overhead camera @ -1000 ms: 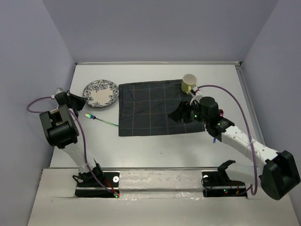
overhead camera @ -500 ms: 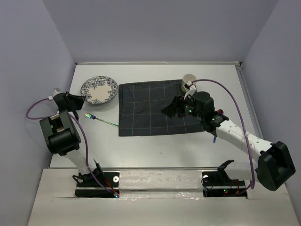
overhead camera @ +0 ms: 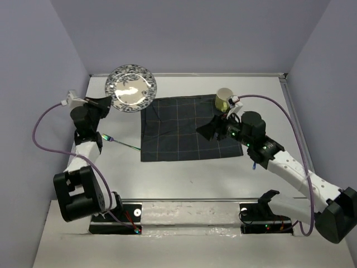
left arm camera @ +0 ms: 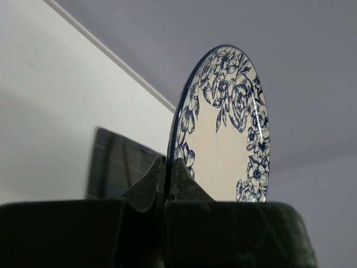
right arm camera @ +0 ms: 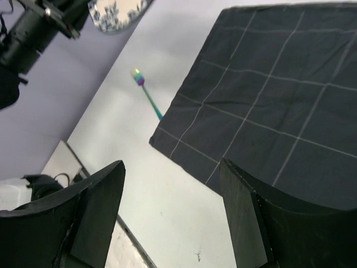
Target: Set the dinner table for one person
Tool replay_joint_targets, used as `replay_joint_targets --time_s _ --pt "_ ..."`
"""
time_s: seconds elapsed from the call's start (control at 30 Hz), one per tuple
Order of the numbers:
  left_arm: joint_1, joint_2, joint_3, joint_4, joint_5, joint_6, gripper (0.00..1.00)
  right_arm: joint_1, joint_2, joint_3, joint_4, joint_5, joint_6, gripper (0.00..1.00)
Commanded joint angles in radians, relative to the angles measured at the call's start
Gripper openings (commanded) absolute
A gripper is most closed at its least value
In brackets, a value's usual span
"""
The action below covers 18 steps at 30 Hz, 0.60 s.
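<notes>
I hold the plate pinched by its rim in the left gripper, over the far-left corner. Next, probably onto the cloth. The right gripper is spread, empty.

The cloth lies in the middle of the dinner table, with the cup at its far right corner and a utensil on the bare table just left of it. My left gripper holds the plate by its rim, up off the table by the cloth's far left corner. My right gripper hangs over the cloth's right part.
</notes>
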Motion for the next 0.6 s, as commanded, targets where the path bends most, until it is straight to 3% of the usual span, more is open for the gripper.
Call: replay_joint_targets --time_s 0.0,0.17,0.27,0.57 --pt "-0.216 -0.104 -0.058 0.147 -0.005 -0.068 0.00 0.008 -0.136 0.024 -0.118 0.169 -0.051 0.74" --pt "-0.492 -0.077 -0.149 0.210 -0.118 -0.068 0.00 0.008 -0.293 0.042 -0.306 0.328 -0.094 0.73" --pt "-0.565 -0.017 -0.169 0.265 -0.132 -0.080 0.00 0.008 -0.345 0.033 -0.340 0.344 -0.091 0.73" --pt "-0.648 0.205 -0.115 0.405 -0.083 -0.071 0.00 0.008 -0.356 -0.001 -0.390 0.371 -0.068 0.73"
